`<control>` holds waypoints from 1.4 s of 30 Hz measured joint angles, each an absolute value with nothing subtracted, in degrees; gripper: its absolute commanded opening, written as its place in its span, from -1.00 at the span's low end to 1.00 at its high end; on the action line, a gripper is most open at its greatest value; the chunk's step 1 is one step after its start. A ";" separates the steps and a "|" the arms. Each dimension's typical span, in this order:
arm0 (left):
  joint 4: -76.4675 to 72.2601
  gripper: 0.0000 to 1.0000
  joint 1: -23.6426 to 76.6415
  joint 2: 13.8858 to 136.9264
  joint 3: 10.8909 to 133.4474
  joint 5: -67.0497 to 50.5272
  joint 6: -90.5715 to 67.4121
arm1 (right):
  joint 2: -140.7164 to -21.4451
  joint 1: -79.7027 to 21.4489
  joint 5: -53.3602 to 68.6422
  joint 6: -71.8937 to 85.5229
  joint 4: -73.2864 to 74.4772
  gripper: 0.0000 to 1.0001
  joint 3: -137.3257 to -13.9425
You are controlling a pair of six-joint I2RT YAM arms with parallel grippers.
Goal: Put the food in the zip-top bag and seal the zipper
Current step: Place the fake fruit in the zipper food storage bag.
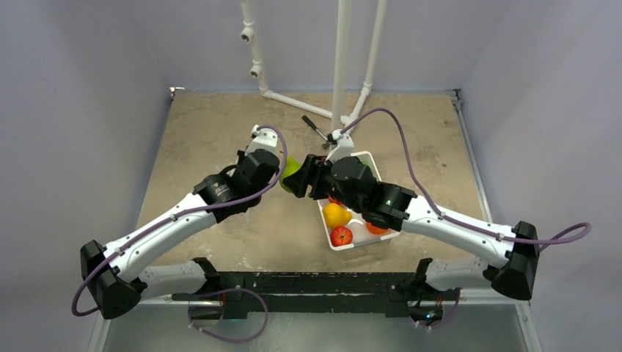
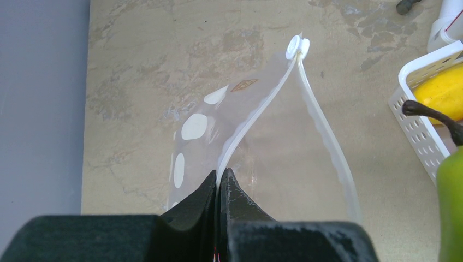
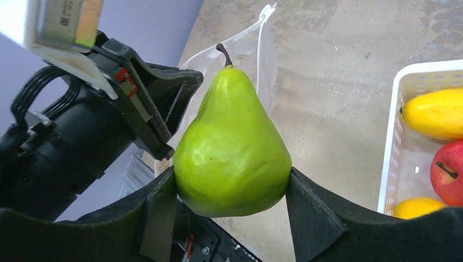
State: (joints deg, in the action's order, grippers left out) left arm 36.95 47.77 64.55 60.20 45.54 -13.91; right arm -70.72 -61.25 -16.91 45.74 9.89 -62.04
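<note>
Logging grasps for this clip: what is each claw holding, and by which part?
The left claw pinches the zip-top bag by one side of its zipper strip. The right claw clamps the green pear across its wide lower body.

The top external camera looks down from above and behind the arm bases, far enough off to hold the whole table (image 1: 205, 132). The left wrist camera sits just behind the left gripper (image 2: 220, 174), facing along its jaws onto the zip-top bag (image 2: 273, 147) ahead. The right wrist camera sits close behind the right gripper (image 3: 232, 188) — the pear (image 3: 232, 153) between its jaws fills mid-frame. Both wrist views share bag, pear and the white tray (image 3: 389, 158), right of each pair of jaws.
</note>
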 measured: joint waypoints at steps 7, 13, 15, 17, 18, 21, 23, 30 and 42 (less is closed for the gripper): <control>36.95 -1.00 47.77 64.55 60.20 45.54 -13.91 | -70.02 -61.63 -14.04 44.80 9.19 -0.70 -62.04; 36.95 -1.00 47.77 64.55 60.20 45.56 -13.91 | -73.47 -61.95 -12.36 44.25 8.60 -0.71 -62.37; 36.95 -1.00 47.77 64.55 60.20 45.56 -13.91 | -75.13 -62.00 -12.21 44.10 8.67 -0.71 -62.43; 36.95 -1.00 47.77 64.55 60.20 45.54 -13.91 | -76.34 -61.98 -12.08 44.05 8.93 -0.71 -62.46; 36.95 -1.00 47.77 64.55 60.20 45.54 -13.91 | -76.86 -61.98 -11.94 44.03 9.04 -0.71 -62.46; 36.95 -1.00 47.77 64.55 60.20 45.54 -13.91 | -77.73 -61.98 -11.07 43.92 9.15 -0.70 -62.70; 36.95 -1.00 47.77 64.55 60.20 45.50 -13.91 | -78.19 -61.98 -10.83 43.88 9.10 -0.70 -63.31; 37.04 -1.00 47.62 64.51 60.20 45.43 -13.85 | -80.86 -61.98 -10.74 43.48 9.76 -0.70 -67.92; 36.91 -1.00 47.66 64.47 60.20 44.91 -13.85 | -88.88 -61.98 -10.79 43.66 9.47 -0.64 -70.17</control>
State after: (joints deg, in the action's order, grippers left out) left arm 36.91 47.66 64.47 60.20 44.91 -13.85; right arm -88.88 -61.98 -10.79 43.66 9.47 -70.17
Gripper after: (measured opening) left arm 0.003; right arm 0.657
